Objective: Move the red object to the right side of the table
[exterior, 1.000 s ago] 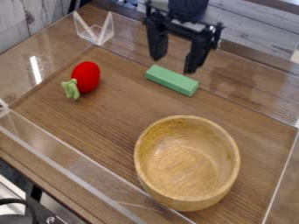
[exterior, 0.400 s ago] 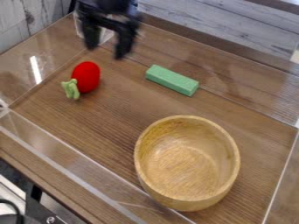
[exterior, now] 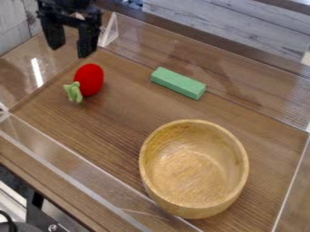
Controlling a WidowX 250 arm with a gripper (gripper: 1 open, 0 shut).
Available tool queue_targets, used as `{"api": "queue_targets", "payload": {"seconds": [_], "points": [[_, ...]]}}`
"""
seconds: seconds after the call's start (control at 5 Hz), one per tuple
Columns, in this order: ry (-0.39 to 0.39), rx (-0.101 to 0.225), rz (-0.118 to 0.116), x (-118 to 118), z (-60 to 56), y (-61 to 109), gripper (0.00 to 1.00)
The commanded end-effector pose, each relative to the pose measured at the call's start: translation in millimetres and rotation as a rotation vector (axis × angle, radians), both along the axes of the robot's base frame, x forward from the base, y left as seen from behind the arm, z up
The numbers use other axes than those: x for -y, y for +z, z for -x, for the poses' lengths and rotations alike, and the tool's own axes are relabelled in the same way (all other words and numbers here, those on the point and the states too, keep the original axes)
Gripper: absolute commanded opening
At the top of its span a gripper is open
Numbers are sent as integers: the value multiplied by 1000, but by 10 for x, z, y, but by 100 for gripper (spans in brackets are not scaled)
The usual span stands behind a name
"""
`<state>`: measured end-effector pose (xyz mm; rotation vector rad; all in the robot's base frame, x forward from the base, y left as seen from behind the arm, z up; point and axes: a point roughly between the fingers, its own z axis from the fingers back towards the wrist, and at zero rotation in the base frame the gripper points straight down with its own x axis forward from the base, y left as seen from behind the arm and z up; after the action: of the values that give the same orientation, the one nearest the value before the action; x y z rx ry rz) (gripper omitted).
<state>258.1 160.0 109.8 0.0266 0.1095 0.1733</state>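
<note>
At the far left of the scene, near the clear wall that edges the desk [exterior: 91,136], hangs the tool [exterior: 75,56]. It is dark, nearly black, and its two fingers stand wide apart, with nothing clamped between them. One finger is toward the left, beside the clear wall; the other is more to the right, near a clear, angular piece of plastic [exterior: 101,29] that lies partly behind the tool.

The strawberry [exterior: 89,79] is on the left part of the desk, just on the near side of the tool and slightly to its right. From this view it shows below the fingers, not between them. Its red body points toward the far side, and its green leafy end [exterior: 74,93] is turned to the near left. How high the tool hangs over the desk cannot be told from this angle.

Further right, past the middle and toward the far side, a flat green block [exterior: 179,83] lies on the wood at a slant, its left end farther off than its right. It is well apart from both the strawberry and the tool.

On the near right stands a round, light wooden bowl [exterior: 194,169], by far the biggest thing on the desk. Its inside shows bare wood.

At the near left edge, dark cables [exterior: 27,210] run outside the clear wall.
</note>
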Motion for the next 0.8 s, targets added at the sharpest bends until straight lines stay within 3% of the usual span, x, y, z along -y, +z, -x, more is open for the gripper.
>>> {"api": "queue_targets", "payload": {"seconds": [0.0,0.2,0.6], "points": [[-1,28,-23,-61,-27,-39,100],[2,39,-21,-83,-61,-160,100],[-74,60,-31,22,-88,-211,100]]}}
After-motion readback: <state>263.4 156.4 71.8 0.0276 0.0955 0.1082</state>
